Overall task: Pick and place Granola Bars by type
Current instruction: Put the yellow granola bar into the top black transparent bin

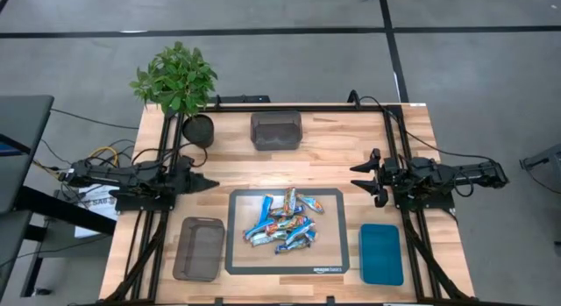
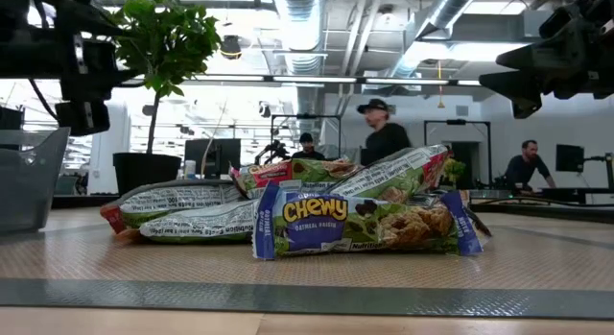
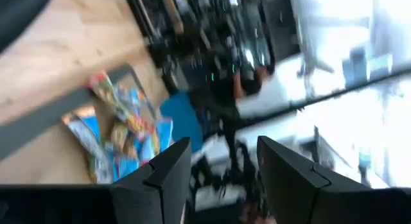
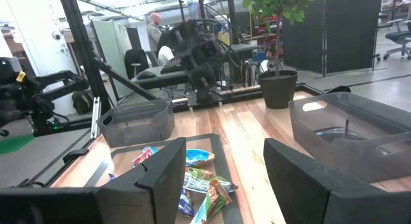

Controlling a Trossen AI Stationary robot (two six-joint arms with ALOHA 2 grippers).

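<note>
The right arm waits while the left arm moves, both with fingers spread and nothing between them: the left gripper (image 1: 210, 181) hangs above the table's nine o'clock edge and the right gripper (image 1: 359, 176) above its three o'clock edge, each aimed inward, apparently ready for a first pick. Between them, toward six o'clock, the Granola Bars (image 1: 285, 222) lie heaped and unsorted on a grey mat (image 1: 238, 258). Receptacles ring the pile, seemingly one per bar type: a grey bin (image 1: 276, 130) at twelve o'clock, another bin (image 1: 198, 249) at eight and a teal tray (image 1: 381, 253) at four. A potted plant (image 1: 178, 82) stands at eleven.
</note>
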